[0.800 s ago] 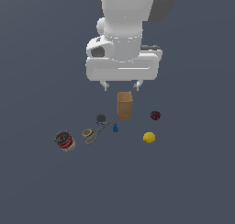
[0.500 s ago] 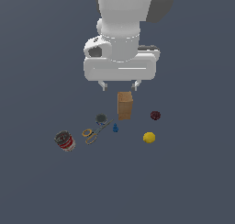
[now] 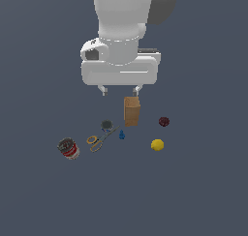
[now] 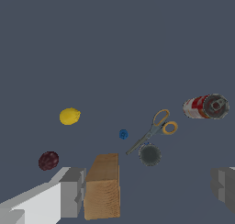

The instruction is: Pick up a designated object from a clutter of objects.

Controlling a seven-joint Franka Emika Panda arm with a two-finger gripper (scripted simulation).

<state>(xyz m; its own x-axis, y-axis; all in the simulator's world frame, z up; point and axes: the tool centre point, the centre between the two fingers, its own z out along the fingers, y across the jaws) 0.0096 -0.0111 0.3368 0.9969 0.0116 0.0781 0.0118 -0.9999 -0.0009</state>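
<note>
Hand [image 3: 119,91] open, 1 can [image 3: 69,148], 1 box [image 3: 131,110], 1 lemon [image 3: 157,144], 1 ball [image 3: 164,121]

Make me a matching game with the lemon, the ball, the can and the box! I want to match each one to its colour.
Things:
1. lemon
2. ball
3. can
4. box

Colours:
A. brown
B. red and white with a dark top
C. yellow
D. dark red

Right pairs: 1-C, 2-D, 3-B, 4-A.
</note>
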